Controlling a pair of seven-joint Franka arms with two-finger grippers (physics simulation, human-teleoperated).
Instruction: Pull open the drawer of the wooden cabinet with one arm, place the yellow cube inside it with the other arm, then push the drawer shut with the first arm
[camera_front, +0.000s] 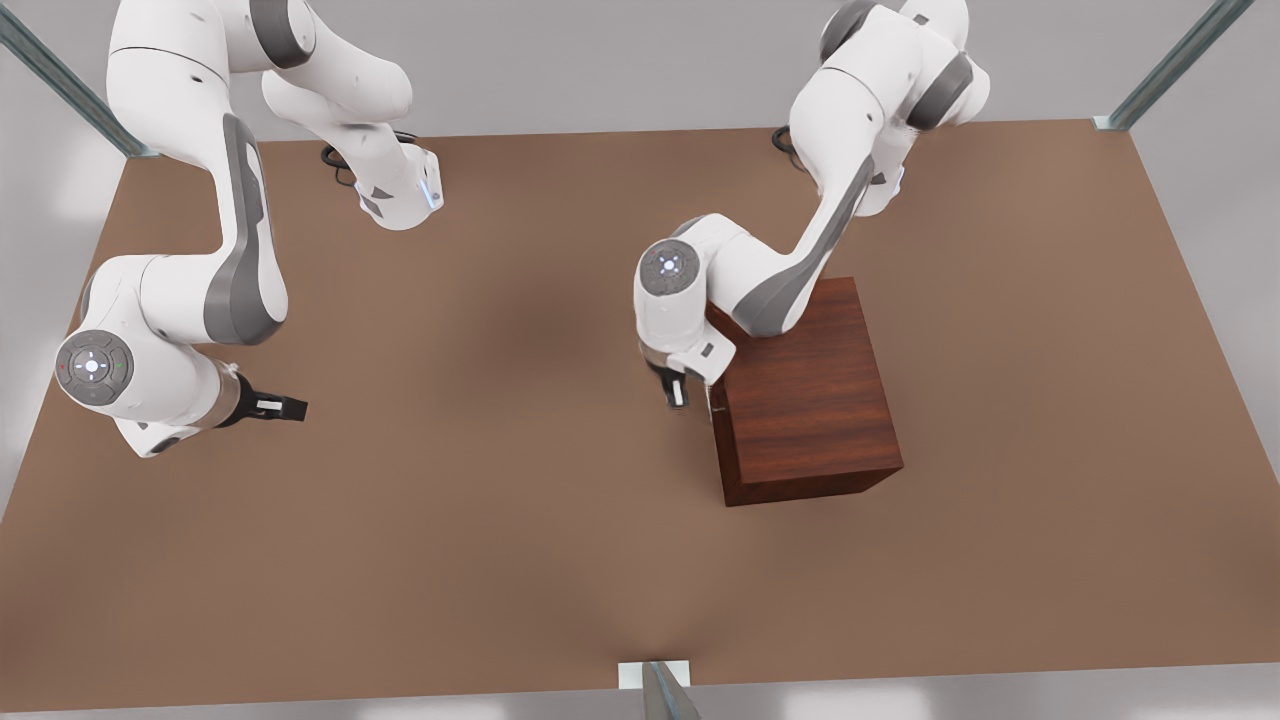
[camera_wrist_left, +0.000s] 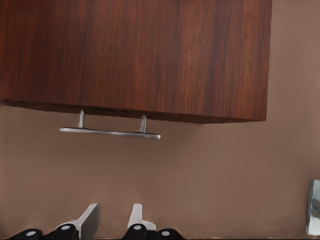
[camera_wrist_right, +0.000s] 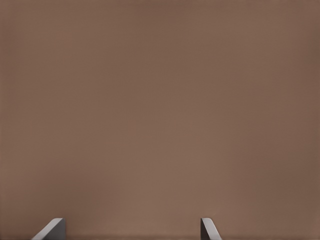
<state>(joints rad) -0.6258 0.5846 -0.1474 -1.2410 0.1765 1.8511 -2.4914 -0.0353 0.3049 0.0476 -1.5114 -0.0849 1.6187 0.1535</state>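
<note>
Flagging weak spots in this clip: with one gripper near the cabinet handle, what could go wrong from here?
1. The left gripper sits short of the handle with its fingers open only narrowly; a slightly off approach could bump the slim bar instead of straddling it.
2. The cabinet stands loose on the table; a pull might drag it rather than open the drawer.
3. The right gripper waits open over bare table, far from the cabinet.

Even, diffuse overhead light; soft shadow patches on table (camera_front: 520, 520); no glare; renders slightly soft.
</note>
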